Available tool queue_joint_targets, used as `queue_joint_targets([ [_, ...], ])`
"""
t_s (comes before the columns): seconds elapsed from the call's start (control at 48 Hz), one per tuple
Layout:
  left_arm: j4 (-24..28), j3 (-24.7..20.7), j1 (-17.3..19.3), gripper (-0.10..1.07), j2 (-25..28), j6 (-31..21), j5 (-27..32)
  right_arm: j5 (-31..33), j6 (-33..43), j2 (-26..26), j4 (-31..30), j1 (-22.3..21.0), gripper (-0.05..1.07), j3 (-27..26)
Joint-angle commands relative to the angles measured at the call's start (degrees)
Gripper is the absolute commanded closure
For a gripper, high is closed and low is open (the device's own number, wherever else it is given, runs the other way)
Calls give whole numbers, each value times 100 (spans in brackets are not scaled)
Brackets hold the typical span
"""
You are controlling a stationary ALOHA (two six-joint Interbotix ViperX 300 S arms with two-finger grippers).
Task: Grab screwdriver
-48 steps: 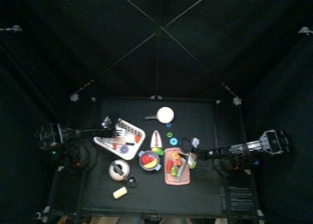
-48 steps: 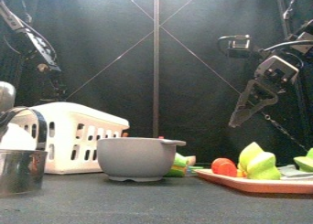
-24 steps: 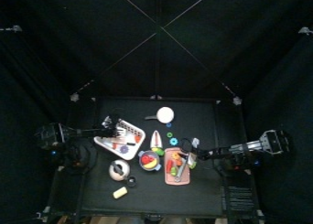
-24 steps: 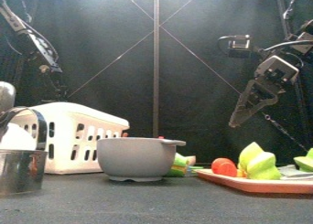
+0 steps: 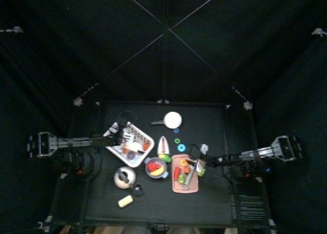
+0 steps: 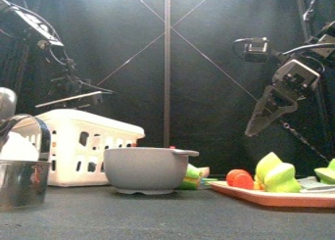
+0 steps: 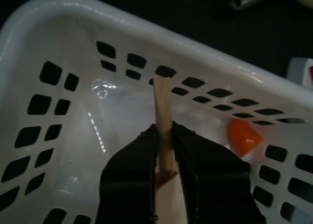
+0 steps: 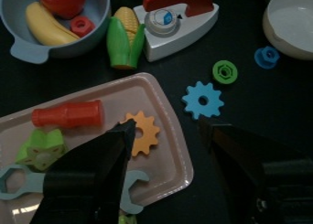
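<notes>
The left gripper (image 7: 163,159) is clamped on a thin pale rod (image 7: 158,100), seemingly the screwdriver, held in the air over the white basket (image 7: 73,26); the right gripper (image 8: 166,141) hangs above the tray (image 8: 73,95), jaws apart.

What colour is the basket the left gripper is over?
White, with slotted walls; the basket shows best in the left wrist view.

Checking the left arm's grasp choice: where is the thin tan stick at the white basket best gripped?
Mid-shaft, from above, fingers either side: the thin tan stick is slim and straight, and the white basket has walls that block a sideways approach.
</notes>
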Motion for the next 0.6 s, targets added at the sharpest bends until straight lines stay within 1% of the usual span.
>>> queue_joint_targets([
  [0.0,114,26,-18,52,-229,-9,97,-9,0,-53,0,-9,12,-132],
  [0.188,229,167,-26,52,-545,-44,448,-9,0,-44,-18,-9,12,-132],
  [0.583,237,202,-35,52,-615,-44,457,0,0,-44,-26,-18,12,-132],
])
